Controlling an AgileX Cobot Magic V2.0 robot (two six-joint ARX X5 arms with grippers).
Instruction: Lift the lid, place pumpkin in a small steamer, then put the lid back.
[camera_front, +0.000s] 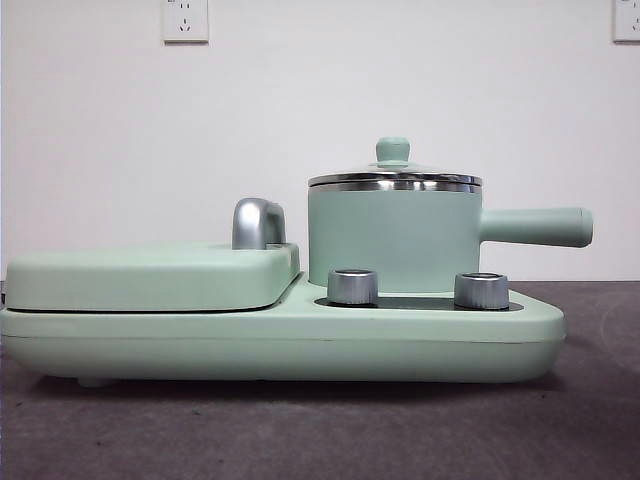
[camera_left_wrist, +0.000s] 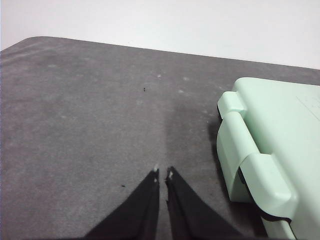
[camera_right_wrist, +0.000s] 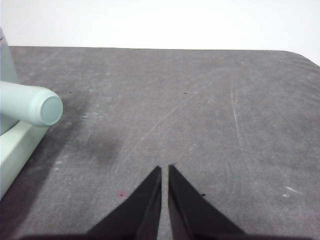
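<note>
Your left gripper (camera_left_wrist: 162, 173) hangs over bare grey table (camera_left_wrist: 90, 125), jaws pinched together on nothing, and your right gripper (camera_right_wrist: 165, 170) does the same. Centre-right of the front view, the lid (camera_front: 394, 176) sits on the small steamer (camera_front: 392, 240); no pumpkin shows.

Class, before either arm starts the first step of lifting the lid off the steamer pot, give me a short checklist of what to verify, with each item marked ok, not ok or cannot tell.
1. Lid seated level on the small steamer: ok.
2. Lid's knob unobstructed from above: ok.
3. Pumpkin located: not ok, it shows in no view.
4. Left hand free, jaws nearly together over bare table beside the appliance's hinged cover: ok.
5. Right hand free, jaws nearly together, beside the steamer's handle: ok.
6. Steamer's inside empty: cannot tell.
</note>
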